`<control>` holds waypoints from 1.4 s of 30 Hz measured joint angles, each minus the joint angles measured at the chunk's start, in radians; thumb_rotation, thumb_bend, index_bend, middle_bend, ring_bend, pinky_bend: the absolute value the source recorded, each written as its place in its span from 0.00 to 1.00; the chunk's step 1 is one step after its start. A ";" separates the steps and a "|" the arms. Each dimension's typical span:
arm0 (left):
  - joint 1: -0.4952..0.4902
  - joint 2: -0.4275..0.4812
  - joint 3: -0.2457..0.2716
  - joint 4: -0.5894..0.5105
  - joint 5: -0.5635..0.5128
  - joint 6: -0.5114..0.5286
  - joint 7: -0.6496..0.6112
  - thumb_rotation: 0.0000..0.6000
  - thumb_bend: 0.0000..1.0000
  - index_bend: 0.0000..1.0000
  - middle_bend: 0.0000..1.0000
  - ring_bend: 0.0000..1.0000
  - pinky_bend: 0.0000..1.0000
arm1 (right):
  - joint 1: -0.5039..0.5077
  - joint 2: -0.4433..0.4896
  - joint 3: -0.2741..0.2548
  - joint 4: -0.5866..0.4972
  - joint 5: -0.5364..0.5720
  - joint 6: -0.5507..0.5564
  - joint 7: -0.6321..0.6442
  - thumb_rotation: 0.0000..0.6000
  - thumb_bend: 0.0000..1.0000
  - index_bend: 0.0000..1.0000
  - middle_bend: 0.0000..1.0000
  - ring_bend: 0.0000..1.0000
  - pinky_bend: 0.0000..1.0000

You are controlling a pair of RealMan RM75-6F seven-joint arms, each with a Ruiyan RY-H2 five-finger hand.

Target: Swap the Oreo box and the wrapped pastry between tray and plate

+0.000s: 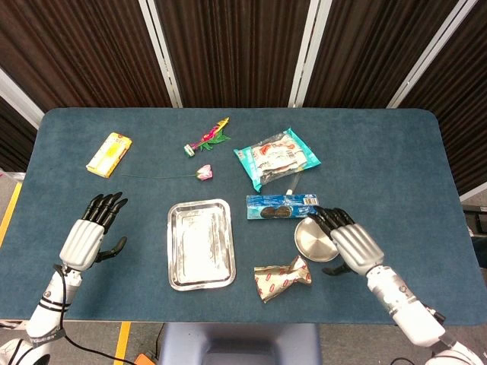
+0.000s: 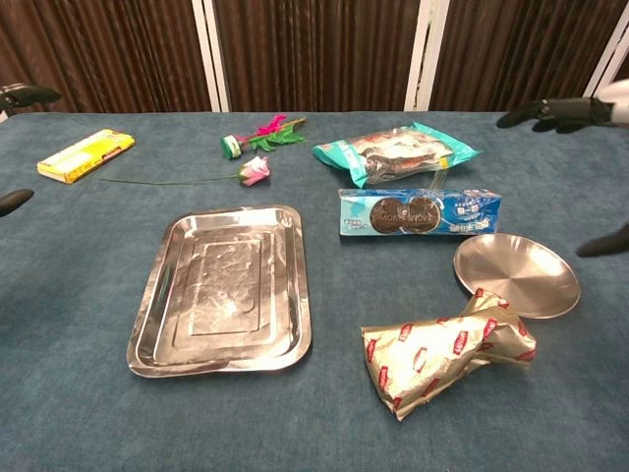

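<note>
The gold and red wrapped pastry (image 1: 281,278) (image 2: 445,347) lies loose on the table, just left of the round metal plate (image 1: 316,240) (image 2: 515,274). A blue Oreo box (image 1: 282,206) (image 2: 420,211) rests on the table behind the plate. The rectangular metal tray (image 1: 200,243) (image 2: 226,289) stands bare at centre left. My right hand (image 1: 349,241) (image 2: 562,111) hovers open above the plate's right side, holding nothing. Far left, my left hand (image 1: 93,233) is open over the cloth.
A teal snack bag (image 1: 275,157) (image 2: 397,149) lies behind the Oreo box. A pink rose with a long stem (image 1: 202,172) (image 2: 252,170) and a flower sprig (image 1: 207,137) lie at the back. A yellow bar (image 1: 109,153) (image 2: 85,155) sits at the back left.
</note>
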 measured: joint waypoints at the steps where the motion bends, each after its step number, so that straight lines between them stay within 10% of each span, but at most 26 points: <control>1: -0.002 0.000 -0.001 0.000 0.000 -0.002 -0.001 1.00 0.38 0.00 0.00 0.00 0.03 | 0.015 -0.007 0.010 0.005 0.022 -0.007 -0.010 1.00 0.16 0.00 0.00 0.00 0.04; 20: -0.002 0.002 -0.024 0.067 -0.049 -0.040 -0.045 1.00 0.38 0.00 0.00 0.00 0.02 | 0.508 -0.498 0.131 0.547 0.823 -0.091 -0.510 1.00 0.16 0.06 0.02 0.00 0.08; 28: -0.009 -0.007 -0.031 0.094 -0.061 -0.057 -0.066 1.00 0.38 0.00 0.00 0.00 0.03 | 0.570 -0.578 0.114 0.671 0.877 -0.131 -0.536 1.00 0.24 0.47 0.33 0.25 0.42; 42: 0.000 0.001 -0.030 0.057 -0.058 -0.042 -0.036 1.00 0.38 0.00 0.00 0.00 0.03 | 0.548 -0.582 0.087 0.698 0.830 -0.123 -0.480 1.00 0.33 0.79 0.61 0.60 0.74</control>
